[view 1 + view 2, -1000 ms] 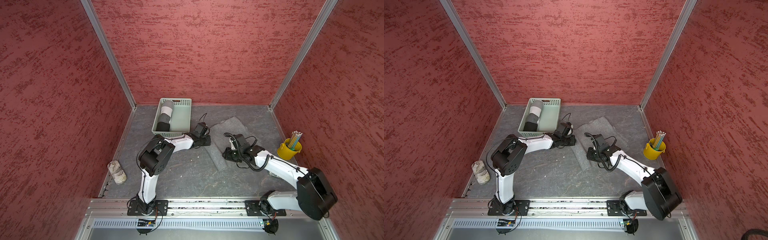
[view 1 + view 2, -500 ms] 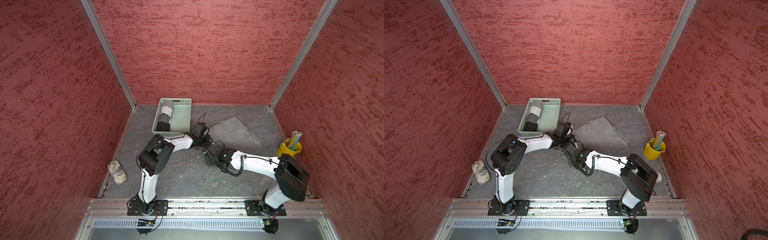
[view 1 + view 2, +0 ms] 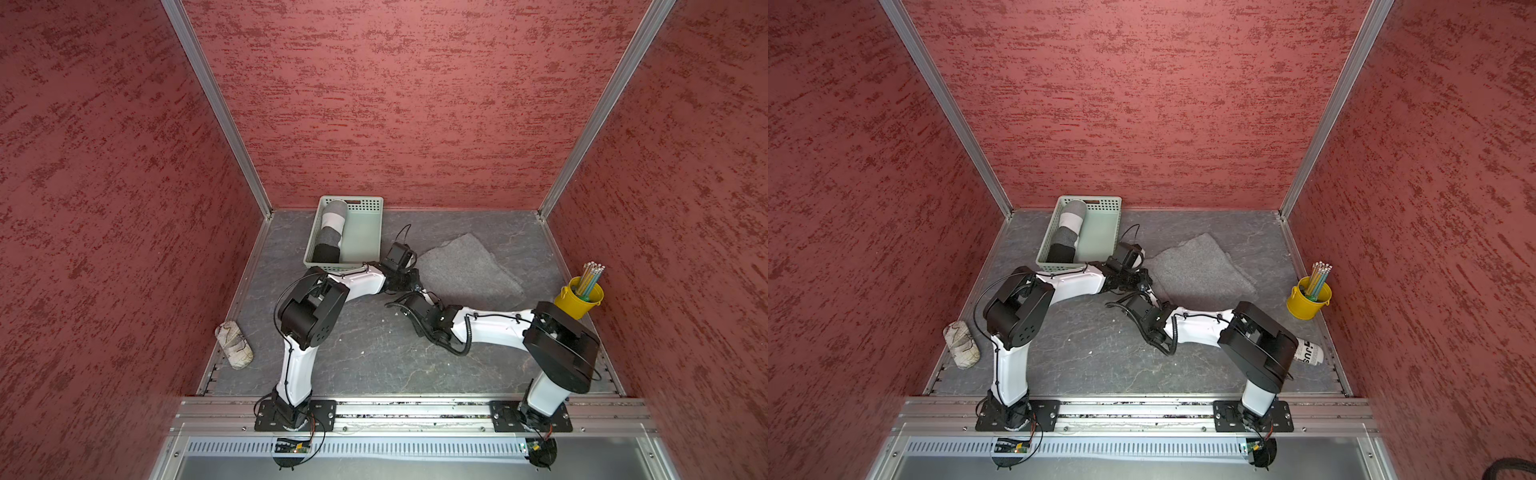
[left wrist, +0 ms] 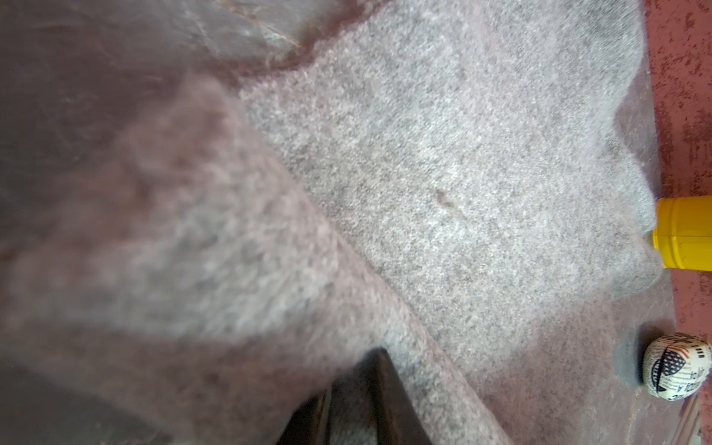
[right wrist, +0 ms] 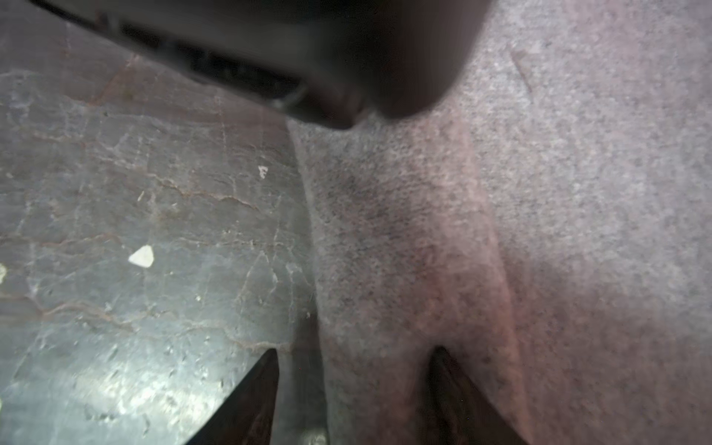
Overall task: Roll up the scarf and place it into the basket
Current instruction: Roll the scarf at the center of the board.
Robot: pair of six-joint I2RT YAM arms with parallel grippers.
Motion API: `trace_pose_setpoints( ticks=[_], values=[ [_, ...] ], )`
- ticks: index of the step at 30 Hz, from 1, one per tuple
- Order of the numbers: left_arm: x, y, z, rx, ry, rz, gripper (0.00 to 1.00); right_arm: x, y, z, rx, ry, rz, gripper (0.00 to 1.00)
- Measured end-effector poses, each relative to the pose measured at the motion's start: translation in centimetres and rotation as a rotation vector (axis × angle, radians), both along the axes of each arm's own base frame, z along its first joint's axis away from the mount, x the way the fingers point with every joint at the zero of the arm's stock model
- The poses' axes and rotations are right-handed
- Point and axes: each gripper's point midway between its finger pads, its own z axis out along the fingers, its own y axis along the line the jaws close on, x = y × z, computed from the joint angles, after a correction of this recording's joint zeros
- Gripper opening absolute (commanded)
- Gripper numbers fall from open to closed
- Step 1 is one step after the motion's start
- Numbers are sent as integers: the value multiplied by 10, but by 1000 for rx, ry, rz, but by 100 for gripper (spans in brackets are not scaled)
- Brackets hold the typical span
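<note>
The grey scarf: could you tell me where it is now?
In both top views the grey scarf lies between the basket, on its left, and the yellow bucket.

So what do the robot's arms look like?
The left arm and right arm are smooth white tubes joined by chunky black joints. Thin black cables loop along them; the right one also has a curly cable. Each stands on a black plate bolted to a silver rail. The right gripper has dark, pointed fingers.

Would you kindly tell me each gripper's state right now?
Left gripper: closed on the flat grey felt scarf.
Right gripper: open, straddling the scarf's edge.
</note>
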Motion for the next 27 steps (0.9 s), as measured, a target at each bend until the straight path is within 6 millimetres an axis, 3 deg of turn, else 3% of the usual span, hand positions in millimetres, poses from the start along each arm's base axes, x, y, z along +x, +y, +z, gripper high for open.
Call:
trace_pose_setpoints(
  ticks=[4, 7, 10, 14, 18, 22, 27],
  values=[
    [6, 4, 1, 2, -5, 14, 28, 5, 0, -4, 9, -22, -41, 48],
    [13, 14, 5, -8, 4, 36, 29, 8, -9, -12, 3, -16, -97, 32],
    [20, 26, 33, -30, -28, 61, 31, 18, -23, -14, 4, -15, -158, 17],
    [27, 39, 92, -90, -127, 97, 35, 21, -29, -13, 27, 4, -191, 4],
    [21, 46, 131, -137, -199, 103, 35, 14, -18, -7, 110, 67, -174, 0],
    [10, 53, 133, -137, -209, 110, 36, 2, -3, 12, 248, 139, -145, 0],
    [-1, 61, 112, -98, -179, 124, 36, -8, 14, 49, 467, 190, -117, 0]
  ],
)
